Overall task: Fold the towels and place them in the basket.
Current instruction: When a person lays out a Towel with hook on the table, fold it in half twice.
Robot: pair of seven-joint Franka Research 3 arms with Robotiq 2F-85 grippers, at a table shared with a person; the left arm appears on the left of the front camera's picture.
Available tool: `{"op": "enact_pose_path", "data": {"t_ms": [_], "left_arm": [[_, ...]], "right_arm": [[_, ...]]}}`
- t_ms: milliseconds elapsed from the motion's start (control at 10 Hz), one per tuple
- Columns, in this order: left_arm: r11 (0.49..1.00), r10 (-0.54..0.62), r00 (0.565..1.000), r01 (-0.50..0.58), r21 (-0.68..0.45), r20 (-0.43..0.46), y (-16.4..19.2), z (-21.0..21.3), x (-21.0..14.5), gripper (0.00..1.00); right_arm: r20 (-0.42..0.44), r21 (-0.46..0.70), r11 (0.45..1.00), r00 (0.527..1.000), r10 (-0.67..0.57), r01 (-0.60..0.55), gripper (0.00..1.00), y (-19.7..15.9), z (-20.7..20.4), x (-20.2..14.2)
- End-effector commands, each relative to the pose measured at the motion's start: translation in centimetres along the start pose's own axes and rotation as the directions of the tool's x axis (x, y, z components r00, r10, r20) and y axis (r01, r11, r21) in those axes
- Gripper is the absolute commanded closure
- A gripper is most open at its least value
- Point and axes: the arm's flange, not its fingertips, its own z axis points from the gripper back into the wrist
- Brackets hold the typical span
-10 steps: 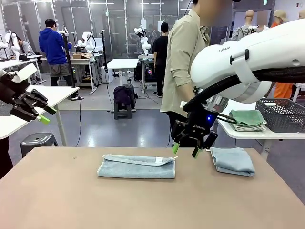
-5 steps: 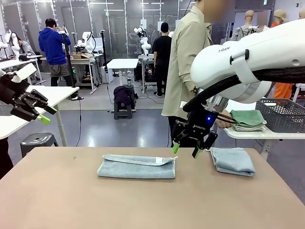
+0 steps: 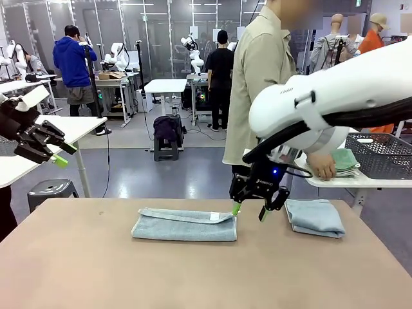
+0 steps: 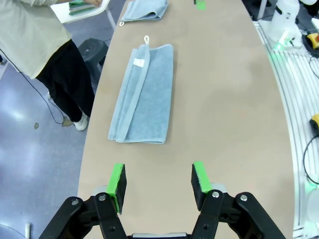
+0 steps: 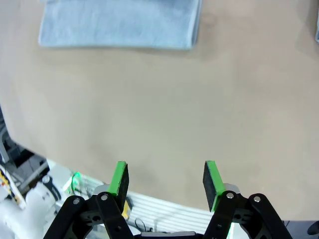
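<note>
A light blue-grey towel [image 3: 185, 225], folded into a long strip, lies across the middle of the table; it also shows in the left wrist view [image 4: 144, 94] and the right wrist view [image 5: 119, 22]. A second, smaller folded towel [image 3: 314, 217] lies to its right. My right gripper [image 3: 250, 211] hangs open just above the strip's right end, holding nothing [image 5: 164, 179]. My left gripper [image 3: 61, 154] stands open, raised well off the table's left side, empty [image 4: 158, 181]. The dark wire basket [image 3: 380, 154] sits on a white side table at the right.
A person in a beige shirt stands at the far side, one hand [image 3: 320, 167] on a stack of green towels [image 3: 344, 161] on the side table beside the basket. The near half of the brown table [image 3: 206, 277] is bare.
My right gripper has dropped and shifted slightly left toward the strip's right end. The person has stepped right and laid a hand on the green towels. The left arm has stayed still.
</note>
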Motion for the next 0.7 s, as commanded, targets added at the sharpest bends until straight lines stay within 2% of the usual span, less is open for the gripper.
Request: {"op": "enact_pose_path", "data": {"t_ms": [0,300,600], "left_arm": [[1.0,-0.007,1.0,0.007,-0.004,-0.013,0.0,0.1,0.0,0.33],[1.0,-0.007,1.0,0.007,-0.004,-0.013,0.0,0.1,0.0,0.33],[1.0,-0.007,1.0,0.007,-0.004,-0.013,0.0,0.1,0.0,0.33]], "right_arm": [[0.071,-0.049,0.997,0.995,-0.063,0.067,0.24,1.3,-1.8,2.7],[0.2,-0.126,0.989,0.979,-0.048,0.075,0.24,1.8,-5.3,5.2],[0.199,-0.11,0.989,0.977,-0.073,0.097,0.24,1.3,-7.3,6.4]]}}
